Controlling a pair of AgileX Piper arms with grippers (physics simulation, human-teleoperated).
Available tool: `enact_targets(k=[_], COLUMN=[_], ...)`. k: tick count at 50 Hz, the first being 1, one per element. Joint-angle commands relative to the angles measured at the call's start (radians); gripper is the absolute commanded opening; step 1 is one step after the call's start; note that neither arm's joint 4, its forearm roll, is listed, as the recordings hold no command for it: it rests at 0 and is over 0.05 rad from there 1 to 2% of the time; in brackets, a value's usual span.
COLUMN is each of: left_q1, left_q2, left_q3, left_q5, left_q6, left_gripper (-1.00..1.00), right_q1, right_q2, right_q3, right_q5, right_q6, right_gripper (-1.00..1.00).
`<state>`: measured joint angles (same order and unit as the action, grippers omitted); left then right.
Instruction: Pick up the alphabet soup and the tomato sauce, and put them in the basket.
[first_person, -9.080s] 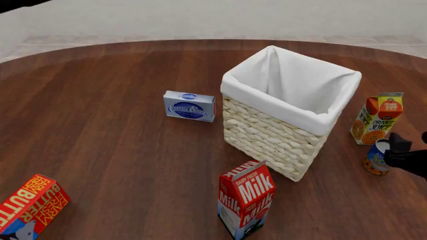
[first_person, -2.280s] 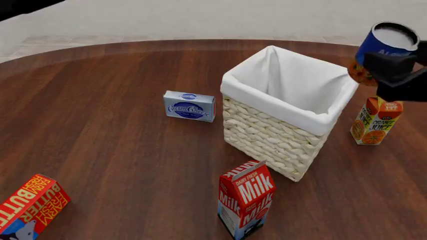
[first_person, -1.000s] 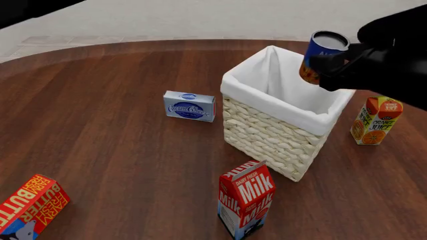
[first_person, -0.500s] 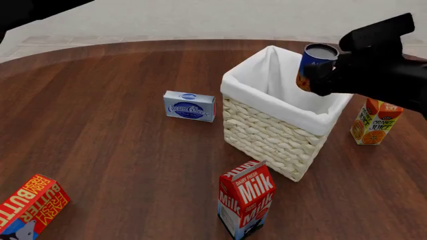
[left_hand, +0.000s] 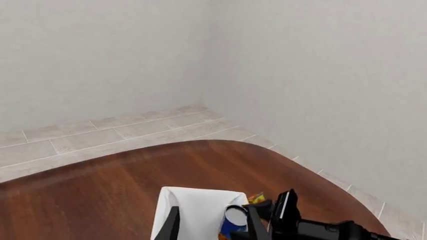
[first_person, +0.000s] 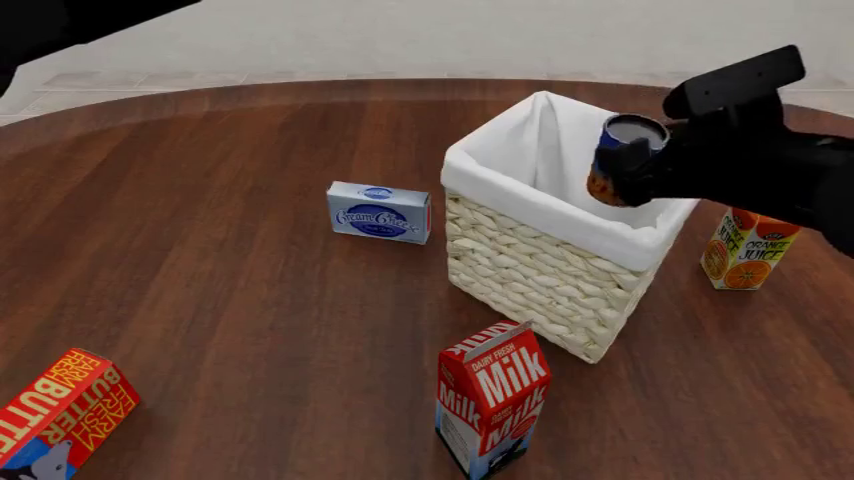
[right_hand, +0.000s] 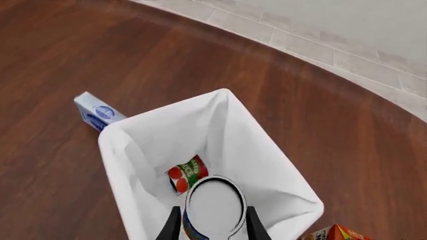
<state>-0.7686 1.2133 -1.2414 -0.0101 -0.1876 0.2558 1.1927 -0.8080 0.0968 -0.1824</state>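
Note:
My right gripper (first_person: 617, 172) is shut on the alphabet soup (first_person: 627, 140), a blue and orange can with a silver top. It hangs upright over the right part of the basket's opening, about level with the rim. The basket (first_person: 534, 190) is cream wicker with a white lining. In the right wrist view the soup (right_hand: 213, 205) sits between the fingers, and the tomato sauce (right_hand: 189, 172), a red can with a green band, lies on its side on the basket's (right_hand: 113, 145) floor. My left gripper (left_hand: 213, 227) is open and empty, high up and far from the basket (left_hand: 193, 200).
A cream cheese box (first_person: 379, 211) lies left of the basket. A milk carton (first_person: 493, 395) stands in front of it. An orange juice carton (first_person: 747, 245) stands to its right, under my right arm. A butter box (first_person: 60, 410) sits at the front left corner.
My right gripper lifted the alphabet soup from the table beside the orange juice. It carried the can left over the basket and has lowered it towards the opening in the last second.

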Motion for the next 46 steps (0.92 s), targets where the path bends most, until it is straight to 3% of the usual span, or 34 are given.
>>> enact_targets(k=[1,46], left_q1=[0.002,-0.002], left_q2=[-0.001,0.003], left_q3=[0.004,-0.008], left_q5=[-0.002,0.002], left_q6=[-0.001,0.002], left_gripper=[1.0,1.0], right_q1=[-0.01,0.005], right_q2=[0.0,-0.103], right_q3=[-0.006,-0.05], right_q5=[-0.001,0.066], right_q6=[0.013,0.025], right_gripper=[1.0,1.0])
